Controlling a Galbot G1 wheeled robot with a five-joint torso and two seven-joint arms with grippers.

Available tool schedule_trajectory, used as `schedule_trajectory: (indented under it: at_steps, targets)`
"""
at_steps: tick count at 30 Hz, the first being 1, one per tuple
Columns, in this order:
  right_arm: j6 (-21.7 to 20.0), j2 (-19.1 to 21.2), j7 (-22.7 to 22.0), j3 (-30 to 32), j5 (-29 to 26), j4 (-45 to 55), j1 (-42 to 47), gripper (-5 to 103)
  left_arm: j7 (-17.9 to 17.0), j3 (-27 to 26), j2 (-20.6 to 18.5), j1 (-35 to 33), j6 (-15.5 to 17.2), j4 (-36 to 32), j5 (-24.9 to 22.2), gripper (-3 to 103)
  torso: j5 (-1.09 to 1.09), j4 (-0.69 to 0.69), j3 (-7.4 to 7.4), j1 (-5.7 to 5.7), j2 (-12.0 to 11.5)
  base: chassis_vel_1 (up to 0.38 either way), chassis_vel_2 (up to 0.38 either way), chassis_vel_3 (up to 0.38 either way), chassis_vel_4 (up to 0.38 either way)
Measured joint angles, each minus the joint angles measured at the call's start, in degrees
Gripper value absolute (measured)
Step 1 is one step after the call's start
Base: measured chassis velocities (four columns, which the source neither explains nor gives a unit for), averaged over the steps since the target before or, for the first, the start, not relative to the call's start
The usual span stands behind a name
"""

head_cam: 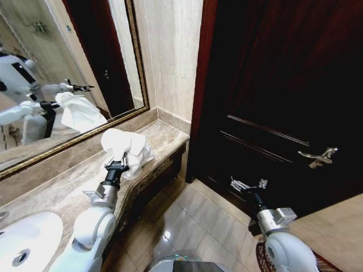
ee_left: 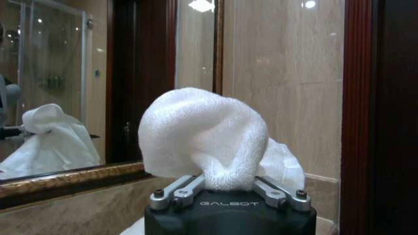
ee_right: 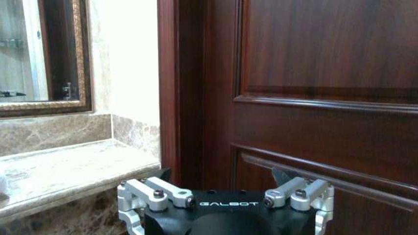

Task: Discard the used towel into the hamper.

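The used towel (head_cam: pixel 126 146) is a white bunch of terry cloth, held over the marble counter (head_cam: pixel 62 187) near its end by the wall. My left gripper (head_cam: pixel 119 160) is shut on its lower part. In the left wrist view the towel (ee_left: pixel 202 132) bulges up out of the left gripper (ee_left: pixel 225 188), and cloth hides the fingertips. My right gripper (head_cam: pixel 248 183) hangs open and empty in front of the dark wooden door (head_cam: pixel 283 96), above the floor. A dark reddish woven rim, the hamper (head_cam: pixel 261 258), peeks out beside my right arm at floor level, mostly hidden.
A gold-framed mirror (head_cam: pixel 68 73) runs along the wall behind the counter and reflects me and the towel. A white sink (head_cam: pixel 28 238) sits at the counter's near left. The door has a metal lever handle (head_cam: pixel 317 157). Glossy tiled floor (head_cam: pixel 187 221) lies between counter and door.
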State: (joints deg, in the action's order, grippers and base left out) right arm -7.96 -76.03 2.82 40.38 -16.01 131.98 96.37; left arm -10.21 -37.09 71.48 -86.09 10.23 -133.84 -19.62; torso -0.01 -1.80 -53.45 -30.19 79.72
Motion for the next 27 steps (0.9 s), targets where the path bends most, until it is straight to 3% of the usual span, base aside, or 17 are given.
schedule_trajectory:
  at_steps: [27]
  targets:
    - [2.5,-0.2,0.5,1.4,-0.6,0.5,2.5,100,0.9,-0.3,1.1,-2.3,-0.9,-1.0,3.3,7,0.01,0.0,0.0,0.0,0.0,0.071,-0.087,-0.089,0.071]
